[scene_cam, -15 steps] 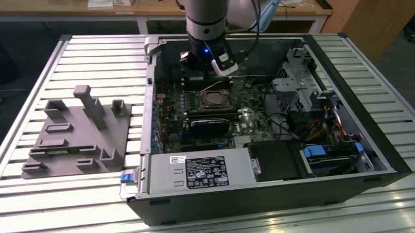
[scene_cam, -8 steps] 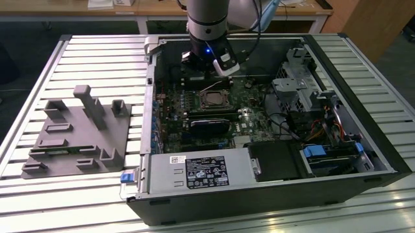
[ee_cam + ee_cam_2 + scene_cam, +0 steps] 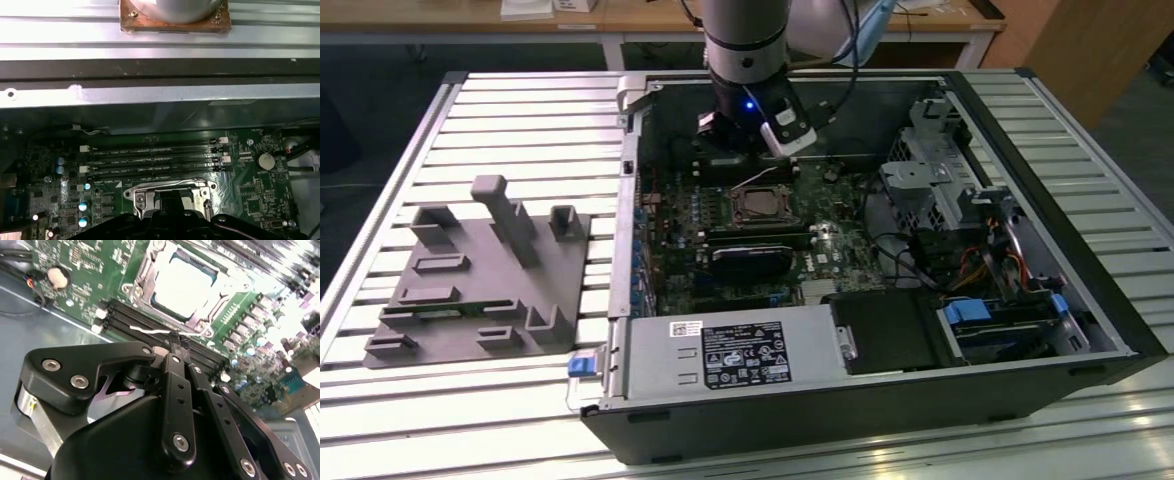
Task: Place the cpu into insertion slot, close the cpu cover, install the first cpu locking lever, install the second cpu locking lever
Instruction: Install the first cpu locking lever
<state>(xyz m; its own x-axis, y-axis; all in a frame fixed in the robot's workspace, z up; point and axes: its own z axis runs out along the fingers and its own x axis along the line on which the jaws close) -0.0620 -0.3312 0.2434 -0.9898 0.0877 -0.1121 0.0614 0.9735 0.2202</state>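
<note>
cpu cover (image 3: 144,282) — shiny, silvery metal

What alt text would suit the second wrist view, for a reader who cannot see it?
The black end effector, fingers closed, hangs close to the dark memory slots of a green circuit board. Beyond it, the silvery cpu sits framed by the metal cpu cover.

I'm working in a robotics lab here: slatted metal desk (image 3: 520,110), opened computer tower (image 3: 854,425), grey fixture block (image 3: 480,290), wooden desks (image 3: 454,18) behind.
</note>
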